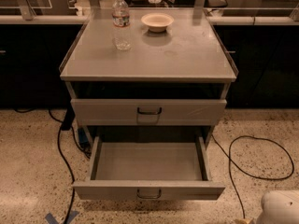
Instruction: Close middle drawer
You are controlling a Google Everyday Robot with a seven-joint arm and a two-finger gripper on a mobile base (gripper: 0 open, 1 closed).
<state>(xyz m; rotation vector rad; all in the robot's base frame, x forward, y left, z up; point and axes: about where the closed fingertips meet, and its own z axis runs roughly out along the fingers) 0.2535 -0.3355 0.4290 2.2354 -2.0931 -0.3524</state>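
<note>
The middle drawer (148, 161) of the grey metal cabinet is pulled far out toward me, showing an empty, deep rectangular tray. Its low front panel (107, 190) carries a small dark loop handle (149, 193) at the centre. Above it, the drawer with the taller front (103, 112) is shut. A white rounded part of my arm (279, 209) shows in the bottom right corner, to the right of the open drawer's front and apart from it. My gripper itself is out of view.
A clear water bottle (121, 22) and a small cream bowl (157, 21) stand on the cabinet top (187, 55). Black cables lie on the speckled floor at left (63, 157) and right (261, 171). Dark counters run behind the cabinet.
</note>
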